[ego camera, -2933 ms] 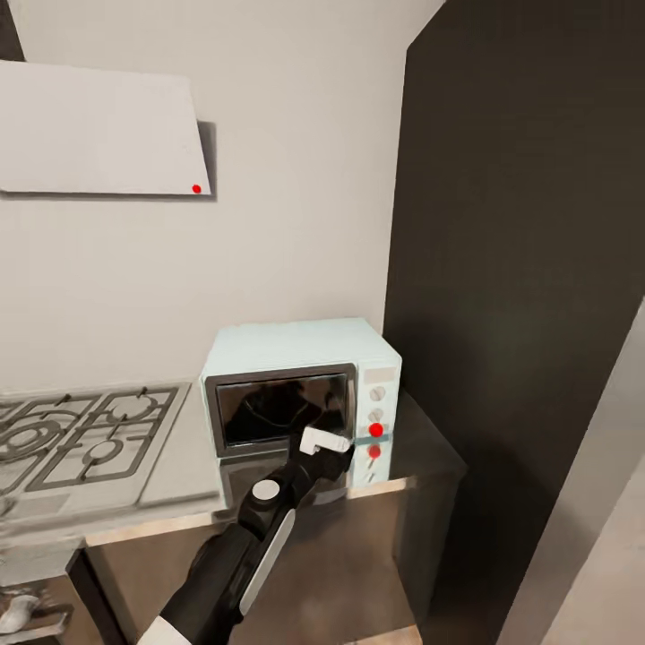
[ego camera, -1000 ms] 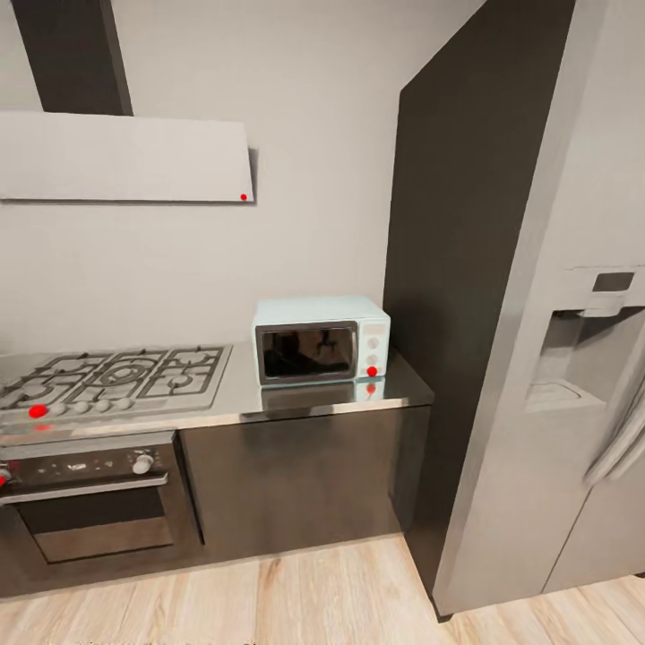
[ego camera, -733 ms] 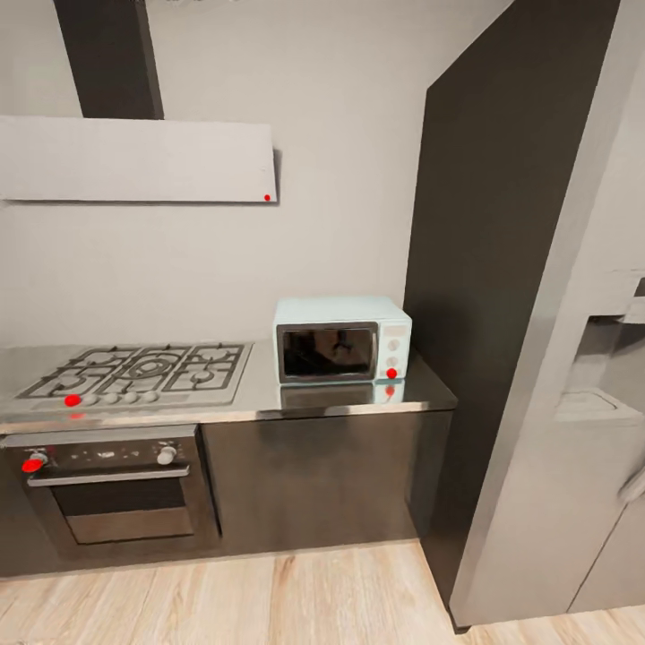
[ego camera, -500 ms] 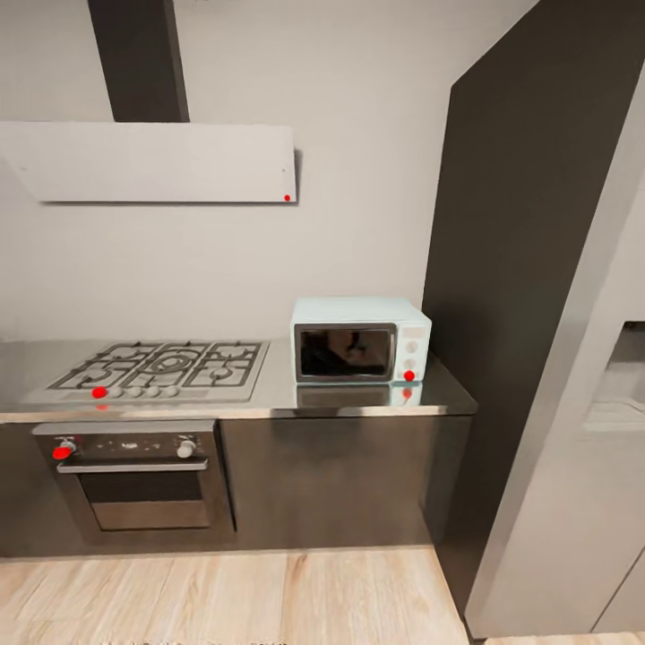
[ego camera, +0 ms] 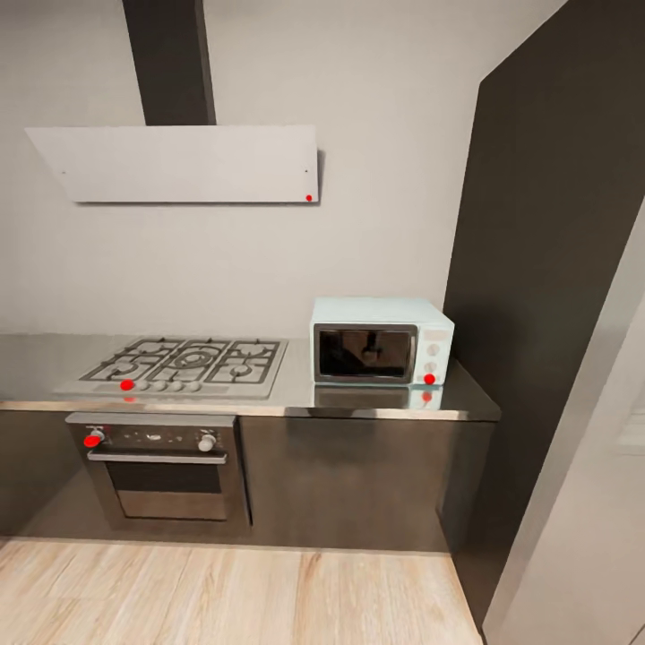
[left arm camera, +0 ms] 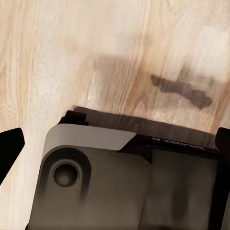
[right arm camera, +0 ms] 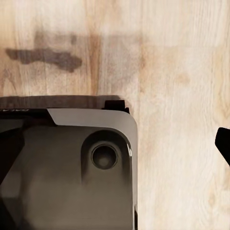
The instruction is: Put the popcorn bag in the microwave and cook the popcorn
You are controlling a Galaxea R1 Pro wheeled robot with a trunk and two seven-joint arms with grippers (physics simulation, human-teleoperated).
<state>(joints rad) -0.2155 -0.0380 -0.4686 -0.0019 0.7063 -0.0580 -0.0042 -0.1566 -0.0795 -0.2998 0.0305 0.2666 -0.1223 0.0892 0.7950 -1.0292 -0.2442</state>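
Note:
The pale mint-blue microwave stands at the right end of the grey metal countertop. Its dark glass door is closed and a red light glows low on its side panel. The popcorn bag and the popcorn are out of view. In the left wrist view my left gripper hangs open over the wooden floor, its black fingertips far apart with nothing between them. My right gripper is open the same way, one fingertip at the frame's edge.
A gas hob sits left of the microwave, above a built-in oven with a red knob. A range hood hangs on the wall. A tall dark panel and a grey fridge side close off the right. The robot's dark base lies below both grippers.
The camera has backed away from the counter and swung, so the microwave looks smaller and sits further right. The left arm that reached toward the microwave 2.9 s ago has left the head view.

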